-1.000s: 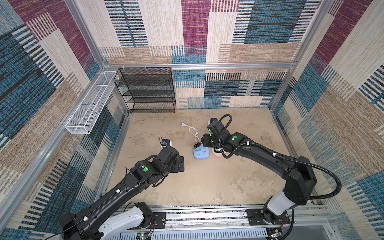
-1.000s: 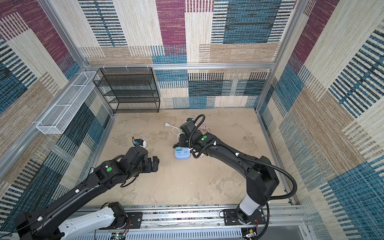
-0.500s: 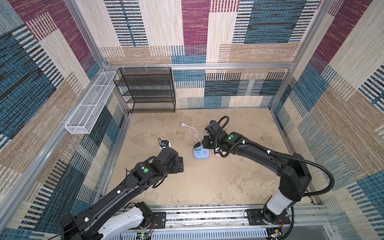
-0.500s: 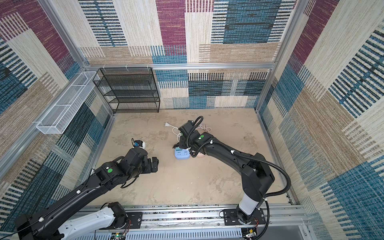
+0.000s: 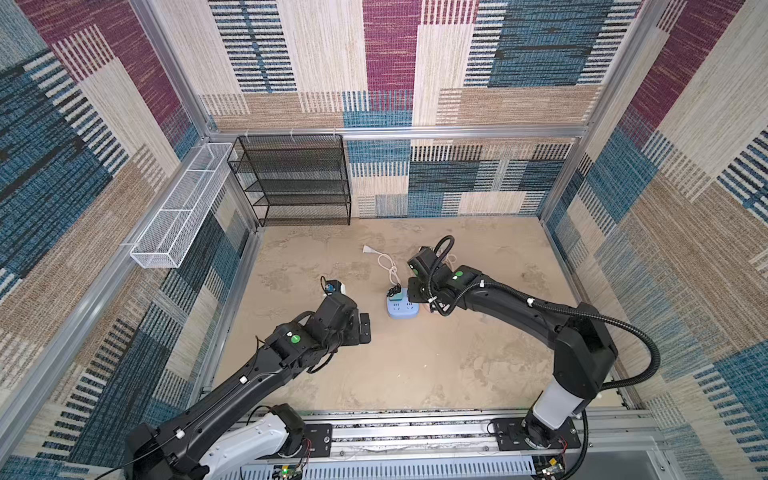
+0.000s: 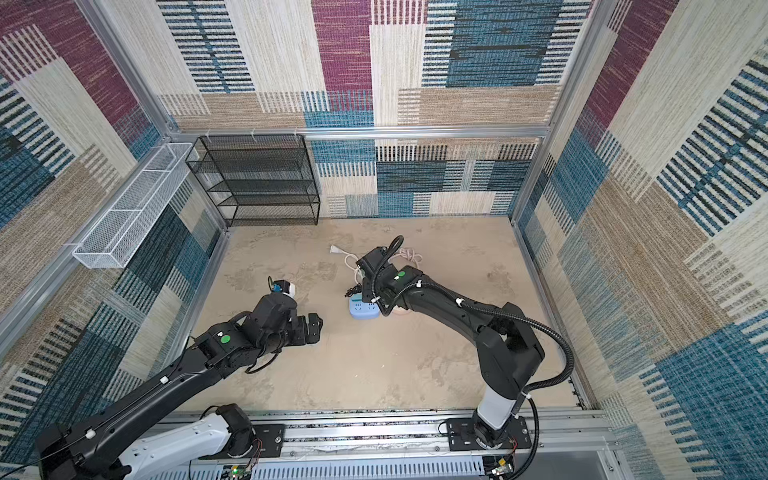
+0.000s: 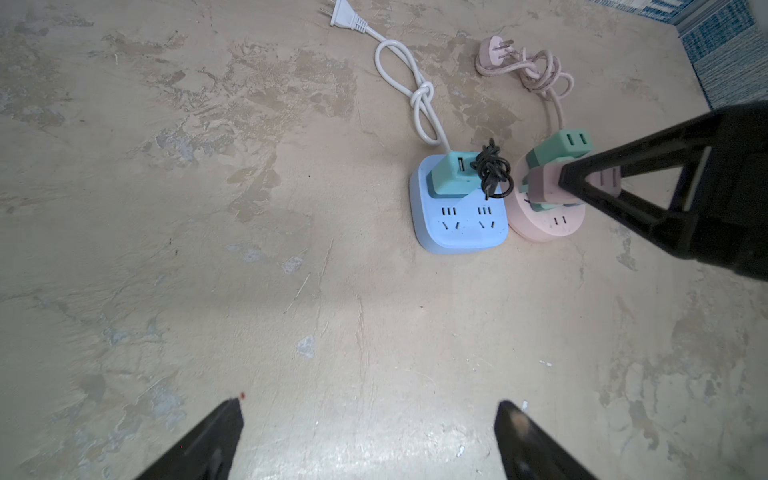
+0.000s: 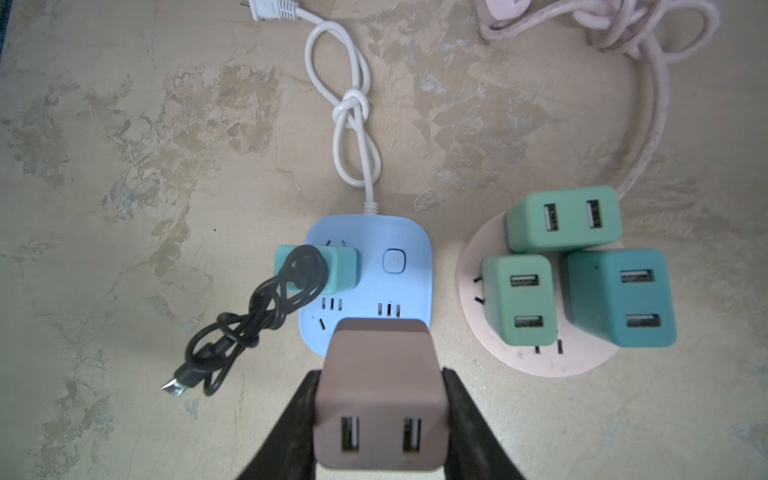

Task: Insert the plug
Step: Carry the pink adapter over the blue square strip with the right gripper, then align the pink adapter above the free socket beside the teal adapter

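Two free sockets are seen on the blue power strip. The brown plug, clamped in the right end effector, is held above them and should be squared, then pressed straight down. The left end effector is spread wide.

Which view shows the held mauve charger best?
Right wrist view: the mauve charger sits close, clamped in the right gripper, both USB ports visible. Left wrist view shows it distant, partly blocked; in both top views the arm hides it.
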{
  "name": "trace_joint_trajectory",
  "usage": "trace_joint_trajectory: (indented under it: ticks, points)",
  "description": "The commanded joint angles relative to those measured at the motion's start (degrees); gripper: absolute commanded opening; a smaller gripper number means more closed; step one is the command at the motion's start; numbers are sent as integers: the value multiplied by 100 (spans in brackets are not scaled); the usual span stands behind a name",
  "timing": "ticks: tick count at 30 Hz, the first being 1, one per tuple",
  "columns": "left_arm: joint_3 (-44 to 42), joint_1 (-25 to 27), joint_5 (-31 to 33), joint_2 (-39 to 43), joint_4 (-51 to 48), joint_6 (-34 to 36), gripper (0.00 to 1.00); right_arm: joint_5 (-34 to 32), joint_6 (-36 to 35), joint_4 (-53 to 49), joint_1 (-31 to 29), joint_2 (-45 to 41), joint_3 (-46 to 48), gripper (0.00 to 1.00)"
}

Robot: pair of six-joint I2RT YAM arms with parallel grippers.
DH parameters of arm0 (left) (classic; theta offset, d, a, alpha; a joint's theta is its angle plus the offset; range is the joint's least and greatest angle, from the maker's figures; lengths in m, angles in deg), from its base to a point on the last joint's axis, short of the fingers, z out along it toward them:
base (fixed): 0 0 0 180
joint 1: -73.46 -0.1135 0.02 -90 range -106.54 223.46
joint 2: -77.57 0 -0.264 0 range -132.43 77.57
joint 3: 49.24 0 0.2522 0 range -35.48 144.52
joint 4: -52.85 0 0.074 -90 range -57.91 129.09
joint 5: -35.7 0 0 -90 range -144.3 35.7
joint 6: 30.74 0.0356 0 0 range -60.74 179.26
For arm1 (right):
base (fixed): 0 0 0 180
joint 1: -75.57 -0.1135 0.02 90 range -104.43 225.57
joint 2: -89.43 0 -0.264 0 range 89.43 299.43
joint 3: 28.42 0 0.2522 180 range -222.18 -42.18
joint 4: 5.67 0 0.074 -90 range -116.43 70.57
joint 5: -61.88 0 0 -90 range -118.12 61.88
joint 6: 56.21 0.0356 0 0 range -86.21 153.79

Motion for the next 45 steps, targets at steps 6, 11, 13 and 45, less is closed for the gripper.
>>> trace_joint_trajectory:
  ticks: [6, 11, 13, 45]
  points:
    - [-133, -89, -256, 41, 229, 2, 99, -38, -114, 125, -8, 195, 54, 0]
    - [-204, -122, -284, 70, 281, 4, 99, -37, -175, 189, -8, 292, 38, 0]
    - [-207, -135, -317, 41, 302, 1, 100, -36, -197, 207, -8, 349, 11, 0]
    - [-382, -341, -509, 9, 457, 58, 100, 66, -394, 192, -18, 800, -199, 0]
